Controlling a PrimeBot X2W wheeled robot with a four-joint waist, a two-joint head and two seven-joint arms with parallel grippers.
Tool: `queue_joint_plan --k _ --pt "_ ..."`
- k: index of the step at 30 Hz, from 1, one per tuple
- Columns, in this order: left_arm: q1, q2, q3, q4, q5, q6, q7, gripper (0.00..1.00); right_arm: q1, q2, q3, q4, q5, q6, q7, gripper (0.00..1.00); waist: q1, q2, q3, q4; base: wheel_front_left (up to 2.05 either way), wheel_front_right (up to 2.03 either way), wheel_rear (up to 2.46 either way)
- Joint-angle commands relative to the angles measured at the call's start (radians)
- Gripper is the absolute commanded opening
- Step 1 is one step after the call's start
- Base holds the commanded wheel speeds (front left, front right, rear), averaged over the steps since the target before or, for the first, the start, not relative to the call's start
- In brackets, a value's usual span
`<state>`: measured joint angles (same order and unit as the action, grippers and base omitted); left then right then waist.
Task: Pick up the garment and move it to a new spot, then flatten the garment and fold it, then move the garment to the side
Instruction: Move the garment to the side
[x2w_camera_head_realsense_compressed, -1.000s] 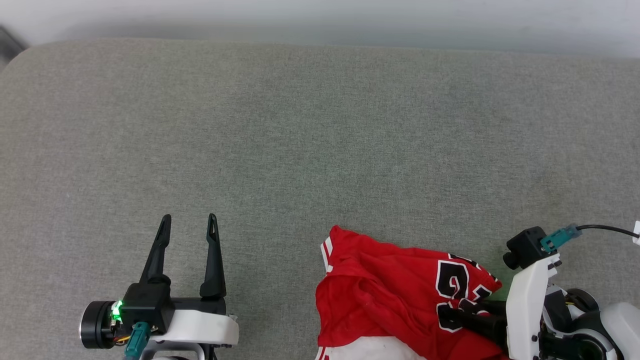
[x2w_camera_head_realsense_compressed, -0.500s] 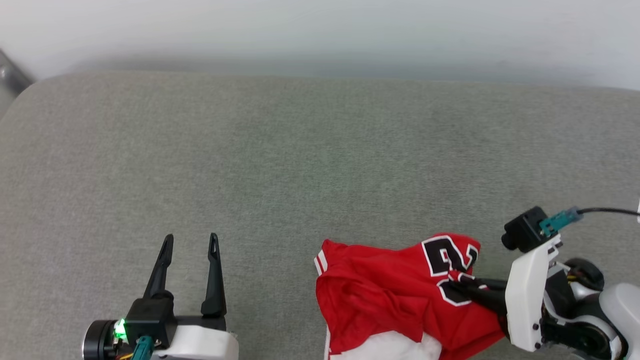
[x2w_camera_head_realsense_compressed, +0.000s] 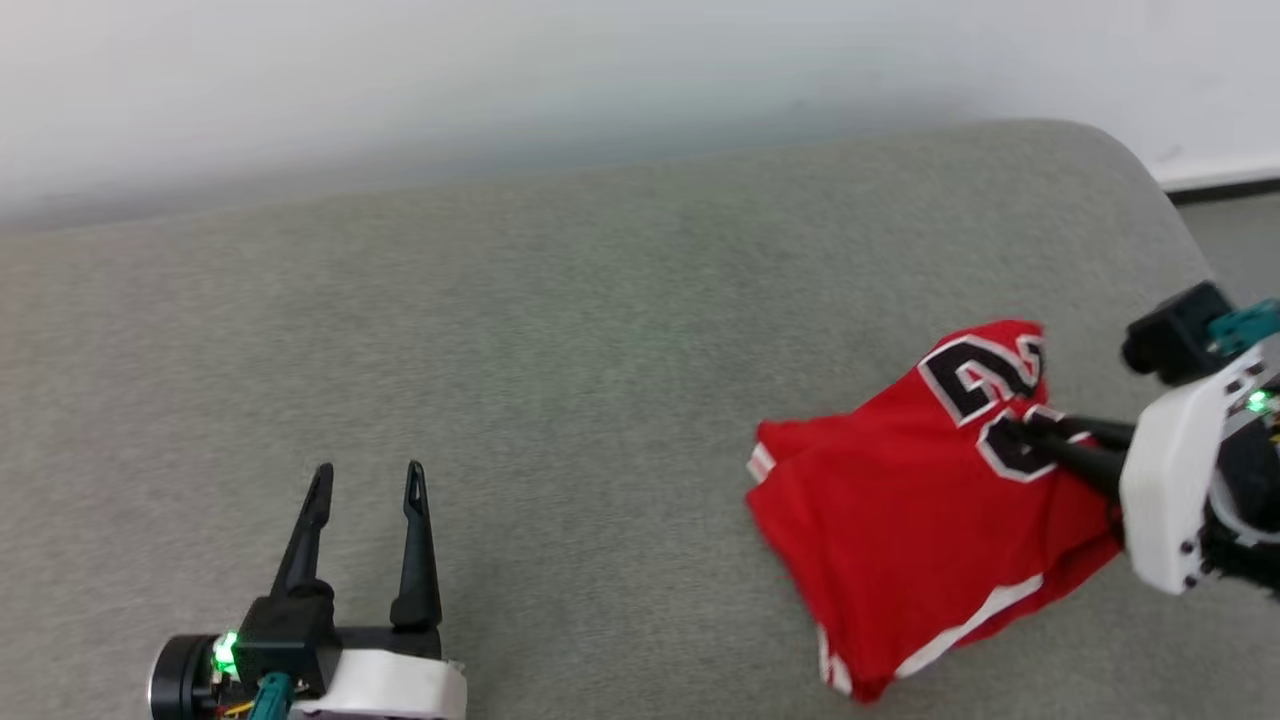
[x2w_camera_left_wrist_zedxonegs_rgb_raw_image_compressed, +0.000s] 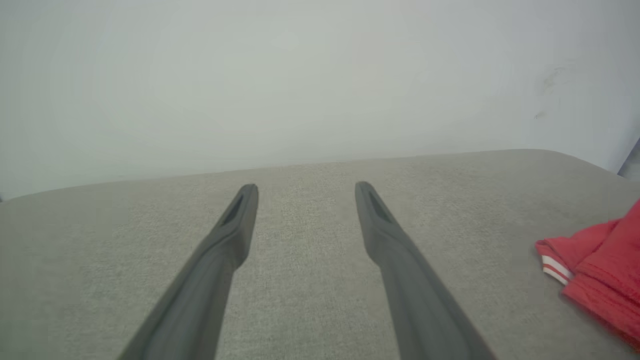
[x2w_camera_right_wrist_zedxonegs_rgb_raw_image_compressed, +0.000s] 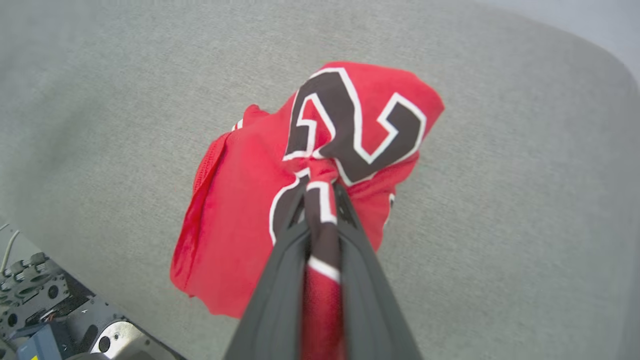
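The garment (x2w_camera_head_realsense_compressed: 900, 510) is a red jersey with black, white-outlined numbers, bunched and hanging at the right of the grey surface. My right gripper (x2w_camera_head_realsense_compressed: 1010, 428) is shut on a fold of it at the printed numbers, lifting it. In the right wrist view the garment (x2w_camera_right_wrist_zedxonegs_rgb_raw_image_compressed: 240, 210) drapes from the pinched fold, with the right gripper (x2w_camera_right_wrist_zedxonegs_rgb_raw_image_compressed: 320, 187) clamped on cloth between its fingers. A red edge with white stripes of the garment (x2w_camera_left_wrist_zedxonegs_rgb_raw_image_compressed: 595, 275) shows at the right of the left wrist view. My left gripper (x2w_camera_head_realsense_compressed: 366, 480) stands open at the lower left, nothing between its fingers (x2w_camera_left_wrist_zedxonegs_rgb_raw_image_compressed: 240, 210).
A wide grey fabric-covered surface (x2w_camera_head_realsense_compressed: 520, 360) spreads before me, with a rounded far right corner (x2w_camera_head_realsense_compressed: 1120, 170). A pale wall (x2w_camera_head_realsense_compressed: 500, 80) runs behind it. The robot's base (x2w_camera_right_wrist_zedxonegs_rgb_raw_image_compressed: 55, 320) shows at the lower left of the right wrist view.
My right gripper shut on the garment and lifted it off the surface, up and to the right. The head camera has turned right. The left gripper stayed open.
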<state>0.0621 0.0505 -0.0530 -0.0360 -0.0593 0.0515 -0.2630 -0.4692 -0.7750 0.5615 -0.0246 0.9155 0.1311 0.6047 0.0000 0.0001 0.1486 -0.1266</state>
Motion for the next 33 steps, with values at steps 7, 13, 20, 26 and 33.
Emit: queue_joint_plan --k 7,13,20,26,33 --pt "-0.073 0.015 0.019 -0.02 0.038 -0.031 -0.002 1.0 -0.09 -0.042 -0.069 0.143 -0.062 -0.001 -0.089 0.0 0.0 -0.0001 0.154 -0.129 0.0 0.0 0.0" --pt "-0.129 0.041 0.025 -0.042 0.053 -0.05 -0.002 1.0 -0.156 -0.078 -0.12 0.3 -0.135 -0.001 -0.155 0.0 0.0 -0.0001 0.259 -0.134 0.0 0.0 0.0" --pt "-0.178 0.058 0.037 -0.078 0.054 -0.055 -0.002 1.0 -0.223 -0.088 -0.221 0.489 -0.195 -0.001 -0.204 0.0 0.0 -0.0001 0.345 -0.112 0.0 0.0 0.0" --pt "-0.196 0.058 0.042 -0.094 0.05 -0.055 -0.002 1.0 -0.236 -0.04 -0.271 0.584 -0.243 -0.001 -0.213 0.0 0.0 -0.0001 0.372 -0.097 0.0 0.0 0.0" --pt "-0.174 0.044 0.04 -0.074 0.04 -0.047 -0.002 1.0 -0.24 -0.011 -0.317 0.651 -0.377 -0.001 -0.271 1.0 0.0 -0.0001 0.3 -0.077 0.0 0.0 0.0"
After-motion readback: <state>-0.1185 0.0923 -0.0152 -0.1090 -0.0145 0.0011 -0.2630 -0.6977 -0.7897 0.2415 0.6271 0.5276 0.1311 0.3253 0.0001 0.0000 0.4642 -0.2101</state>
